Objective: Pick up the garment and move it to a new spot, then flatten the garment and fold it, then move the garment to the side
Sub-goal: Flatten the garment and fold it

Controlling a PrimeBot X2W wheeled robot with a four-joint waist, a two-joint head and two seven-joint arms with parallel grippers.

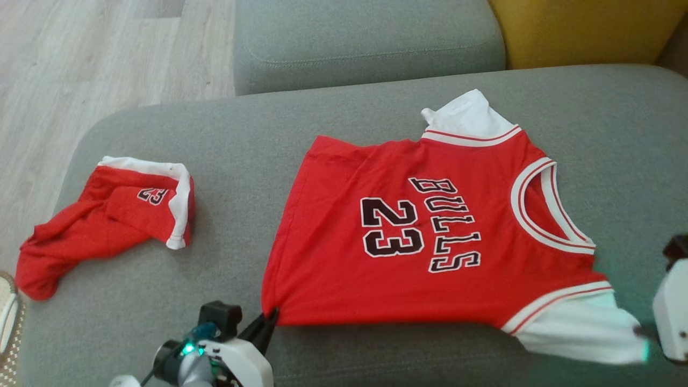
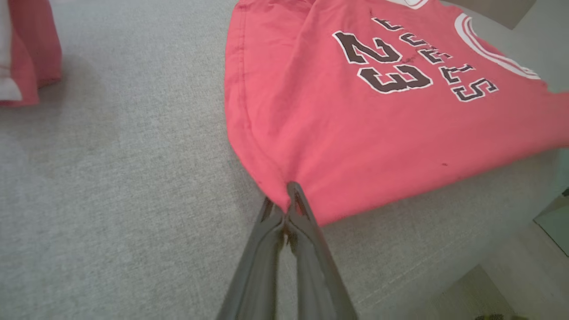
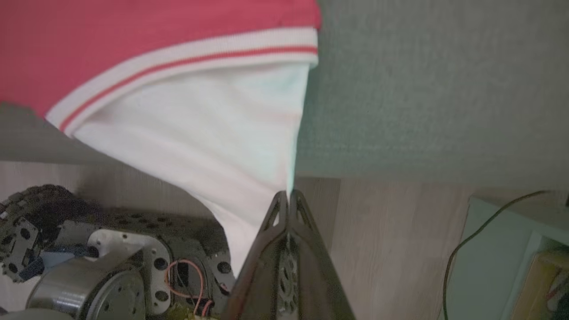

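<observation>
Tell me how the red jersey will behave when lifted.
Probably floppy: the red jersey puckers where the left pincer pinches its hem. Likely light: its white sleeve drapes thin to the right pincer. It should sag between them.

Two red garments lie on one wide grey seat cushion (image 1: 215,140): one jersey (image 1: 430,242) at the right and one pair of shorts (image 1: 107,226) at the left. The jersey has two white sleeves, one far sleeve (image 1: 467,115) and one near sleeve (image 1: 580,328). The number 23 is printed twice, once on each garment, and the word BULLS once. There are two hands, the left hand (image 1: 270,318) at the jersey's near left corner and the right hand (image 3: 289,198) at the near sleeve, each with two dark fingers. Counting the seat, there are three cushions: one more grey cushion (image 1: 365,43) lies beyond it, and one yellow cushion (image 1: 580,27) is at the far right. One thin cable (image 3: 480,226) shows in the right wrist view.
</observation>
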